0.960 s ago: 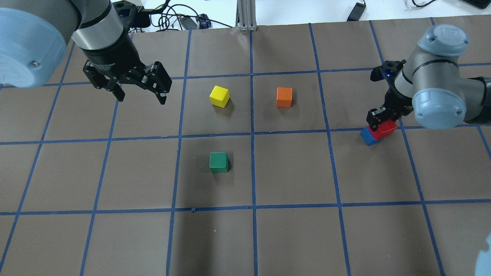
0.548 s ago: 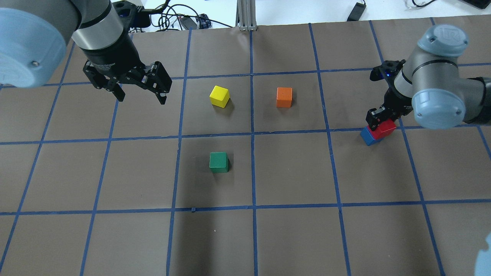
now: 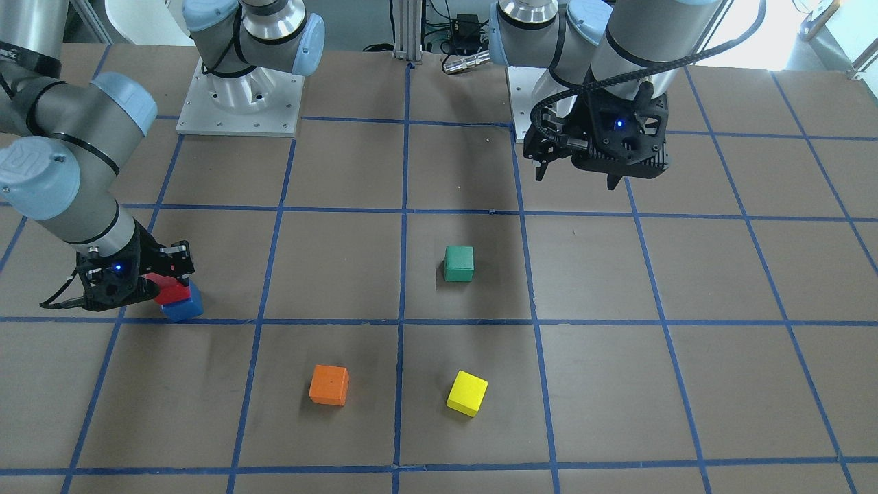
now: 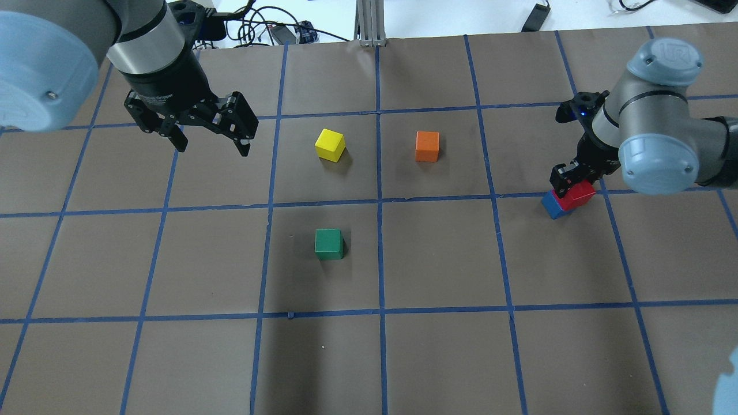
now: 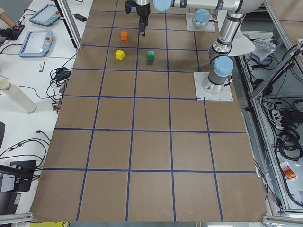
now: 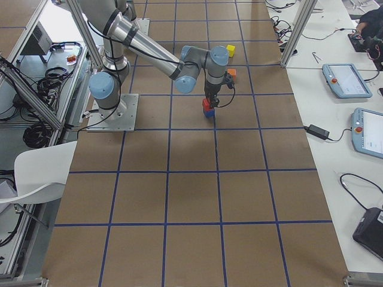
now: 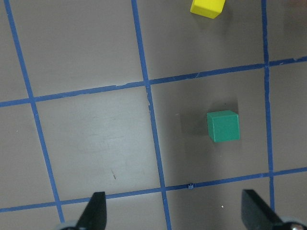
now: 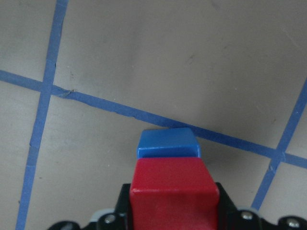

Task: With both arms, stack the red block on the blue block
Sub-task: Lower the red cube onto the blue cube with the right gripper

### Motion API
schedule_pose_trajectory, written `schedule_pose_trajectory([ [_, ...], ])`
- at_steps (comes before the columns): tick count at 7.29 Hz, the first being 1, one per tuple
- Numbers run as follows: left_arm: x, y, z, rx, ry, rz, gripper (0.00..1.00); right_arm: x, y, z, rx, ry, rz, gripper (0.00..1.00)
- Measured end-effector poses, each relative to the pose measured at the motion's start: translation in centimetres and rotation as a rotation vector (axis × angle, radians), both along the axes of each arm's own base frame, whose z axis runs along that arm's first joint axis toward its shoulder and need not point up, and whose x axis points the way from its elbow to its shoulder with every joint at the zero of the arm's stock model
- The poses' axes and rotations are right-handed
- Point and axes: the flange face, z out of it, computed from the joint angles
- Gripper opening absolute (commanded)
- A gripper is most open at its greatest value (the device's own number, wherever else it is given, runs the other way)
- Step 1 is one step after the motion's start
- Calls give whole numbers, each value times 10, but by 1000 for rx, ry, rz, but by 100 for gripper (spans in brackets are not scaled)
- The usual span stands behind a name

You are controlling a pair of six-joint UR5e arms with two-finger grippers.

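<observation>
My right gripper (image 4: 572,185) is shut on the red block (image 4: 581,196) and holds it over the blue block (image 4: 552,206), which sits on a blue tape line at the table's right. In the right wrist view the red block (image 8: 175,191) sits between the fingers, with the blue block (image 8: 168,143) partly covered below it. I cannot tell whether the two blocks touch. Both also show in the front view, red (image 3: 170,293) above blue (image 3: 185,307). My left gripper (image 4: 213,148) is open and empty, hovering over the far left of the table.
A yellow cube (image 4: 330,144) and an orange cube (image 4: 427,146) lie at mid-table. A green cube (image 4: 328,244) lies nearer the robot, and shows in the left wrist view (image 7: 223,126). Brown mat with a blue tape grid (image 4: 379,202) covers the table.
</observation>
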Motion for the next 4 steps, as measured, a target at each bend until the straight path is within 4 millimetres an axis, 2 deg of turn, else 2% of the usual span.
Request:
schedule_pose_trajectory([
  [3, 0, 0, -1, 1, 0, 1, 100, -1, -2, 2, -4, 7, -7, 100],
  [4, 0, 0, 0, 1, 0, 1, 100, -1, -1, 12, -12, 22, -6, 100],
])
